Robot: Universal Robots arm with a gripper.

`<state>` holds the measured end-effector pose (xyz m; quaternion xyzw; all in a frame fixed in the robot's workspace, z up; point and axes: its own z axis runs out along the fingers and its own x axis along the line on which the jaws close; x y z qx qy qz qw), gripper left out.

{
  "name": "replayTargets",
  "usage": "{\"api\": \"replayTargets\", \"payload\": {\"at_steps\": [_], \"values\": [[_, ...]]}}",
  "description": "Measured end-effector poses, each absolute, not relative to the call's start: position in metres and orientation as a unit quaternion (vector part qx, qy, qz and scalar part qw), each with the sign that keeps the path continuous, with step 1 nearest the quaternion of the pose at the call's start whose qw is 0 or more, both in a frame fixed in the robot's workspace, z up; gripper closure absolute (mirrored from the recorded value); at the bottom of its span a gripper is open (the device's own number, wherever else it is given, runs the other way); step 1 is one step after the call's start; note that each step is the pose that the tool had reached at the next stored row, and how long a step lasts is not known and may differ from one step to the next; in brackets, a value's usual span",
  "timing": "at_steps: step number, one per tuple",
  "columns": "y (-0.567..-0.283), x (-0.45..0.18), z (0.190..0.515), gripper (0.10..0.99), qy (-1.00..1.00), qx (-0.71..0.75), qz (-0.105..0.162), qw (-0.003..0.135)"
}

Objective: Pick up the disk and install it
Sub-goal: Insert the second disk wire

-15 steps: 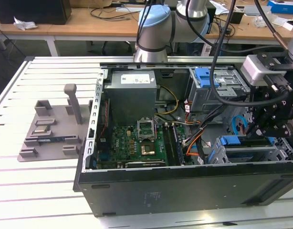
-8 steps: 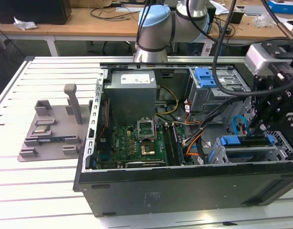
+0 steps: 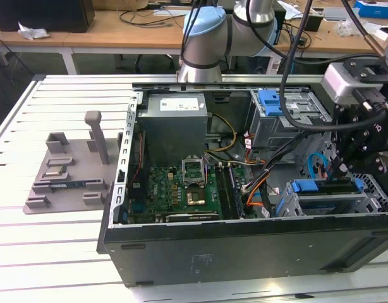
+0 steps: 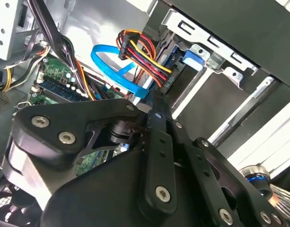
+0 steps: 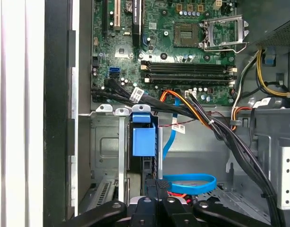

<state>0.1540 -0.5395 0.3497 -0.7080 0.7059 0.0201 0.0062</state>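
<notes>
I see a pale slatted metal work table [image 3: 61, 240] with an open black desktop computer case [image 3: 244, 252] lying on its side on it. At about nine o'clock from the case sits a grey plastic fixture tray [image 3: 67, 177] with upright posts. Behind the table, at twelve o'clock, runs a wooden bench [image 3: 118, 28] strewn with cables and papers. Inside the case I make out the green motherboard [image 3: 181, 189], the grey boxy power supply [image 3: 175, 126] and, at about one o'clock from the board, a grey metal drive bay topped by a blue plastic bracket [image 3: 270, 104].

The light-blue-jointed robot arm [image 3: 206, 38] reaches in from twelve o'clock and bends down over the case's three o'clock end. Its black gripper [image 3: 361, 142] hangs just above the lower drive cage [image 3: 320, 202] there.

The disk, a flat drive edged with blue plastic carrier rails [image 3: 323, 187], sits in that cage at about four o'clock from the motherboard; in the first wrist view its blue carrier [image 5: 143, 137] stands in the cage slot directly ahead of the gripper [image 5: 157, 198]. The black finger links look drawn close together there, but I cannot tell whether they are clamped on the disk or merely near it. In the second wrist view, the gripper's linkage [image 4: 154, 156] blocks the fingertips.
</notes>
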Motion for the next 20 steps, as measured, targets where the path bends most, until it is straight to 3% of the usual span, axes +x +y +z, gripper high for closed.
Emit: {"api": "replayTargets", "payload": {"at_steps": [8, 13, 20], "values": [[-0.540, 0.155, 0.343, 0.980, 0.706, -0.708, 0.023, 0.004], [-0.540, 0.155, 0.374, 0.980, 0.706, -0.708, 0.023, 0.003], [-0.540, 0.155, 0.379, 0.980, 0.706, -0.708, 0.023, 0.004]]}}
